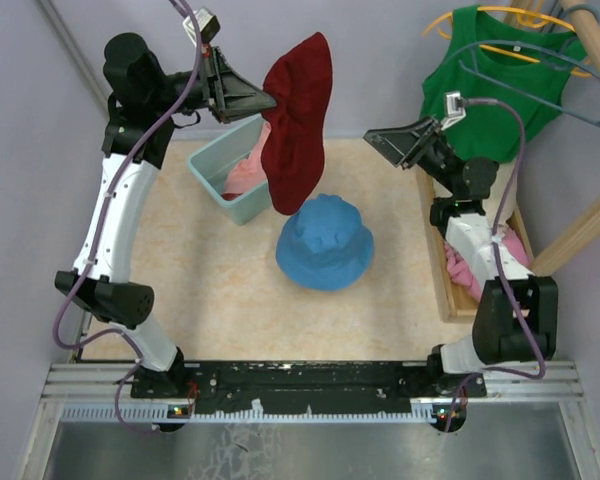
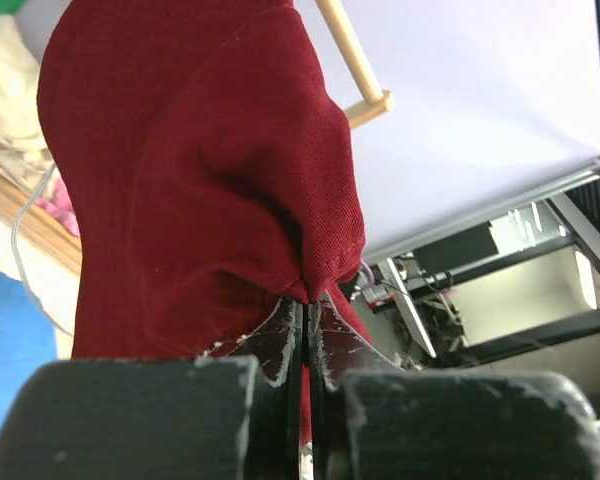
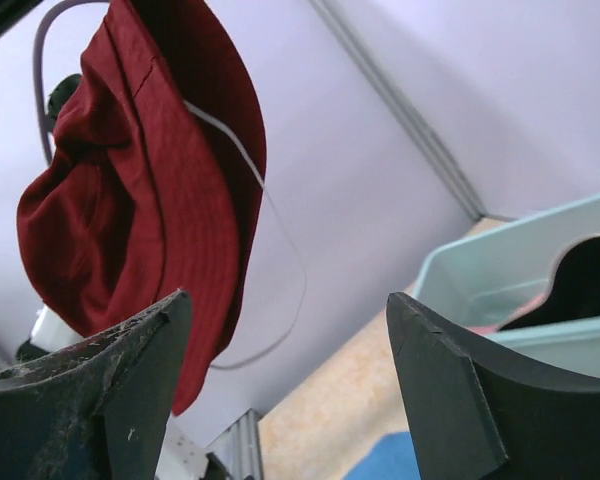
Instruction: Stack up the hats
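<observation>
Top: L gripper (image 1: 272,100) pinches red hat (image 1: 298,120), which hangs limp below its tips. Blue hat (image 1: 325,242) lies lower, to the tips' right. R gripper (image 1: 372,138) is spread, empty, red hat just off its tips.

L wrist: jaws pressed together on a red fold.

R wrist: fingers wide, red hat ahead-left.

Step, prob.: red onto blue. Next: R closes on red hat, then L releases.
</observation>
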Tool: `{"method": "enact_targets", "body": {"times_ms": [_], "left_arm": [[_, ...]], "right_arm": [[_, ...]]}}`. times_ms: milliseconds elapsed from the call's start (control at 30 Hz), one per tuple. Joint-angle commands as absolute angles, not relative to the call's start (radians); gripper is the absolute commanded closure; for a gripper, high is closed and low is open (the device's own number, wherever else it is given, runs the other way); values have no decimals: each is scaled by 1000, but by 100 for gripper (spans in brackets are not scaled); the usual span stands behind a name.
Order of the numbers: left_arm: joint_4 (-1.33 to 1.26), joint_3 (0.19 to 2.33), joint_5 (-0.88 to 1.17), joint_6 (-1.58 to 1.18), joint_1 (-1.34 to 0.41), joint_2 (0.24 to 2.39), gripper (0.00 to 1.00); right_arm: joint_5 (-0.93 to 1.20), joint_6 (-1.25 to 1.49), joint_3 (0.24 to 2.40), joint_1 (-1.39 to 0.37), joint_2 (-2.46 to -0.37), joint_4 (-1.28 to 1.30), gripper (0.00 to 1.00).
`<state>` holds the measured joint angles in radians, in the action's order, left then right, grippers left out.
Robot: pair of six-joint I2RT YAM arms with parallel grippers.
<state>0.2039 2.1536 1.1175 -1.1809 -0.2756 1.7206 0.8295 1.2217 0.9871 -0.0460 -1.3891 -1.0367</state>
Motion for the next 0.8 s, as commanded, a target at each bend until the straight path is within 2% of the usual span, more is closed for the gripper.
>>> {"method": "enact_targets", "body": {"times_ms": [0, 200, 467, 767], "left_arm": [[32, 2135, 1189, -1348, -288, 1670, 100], [16, 2090, 1191, -1358, -291, 1637, 100], [-6, 2007, 1198, -1355, -291, 1616, 100], [-50, 1978, 1209, -1370, -291, 1622, 100]], "right_arm": [[854, 1329, 1118, -144, -1461, -1227, 21], [794, 1406, 1232, -193, -1577, -1363, 21], [778, 1444, 1434, -210, -1684, -1370, 21], [770, 1437, 1530, -256, -1754, -1346, 20]]}}
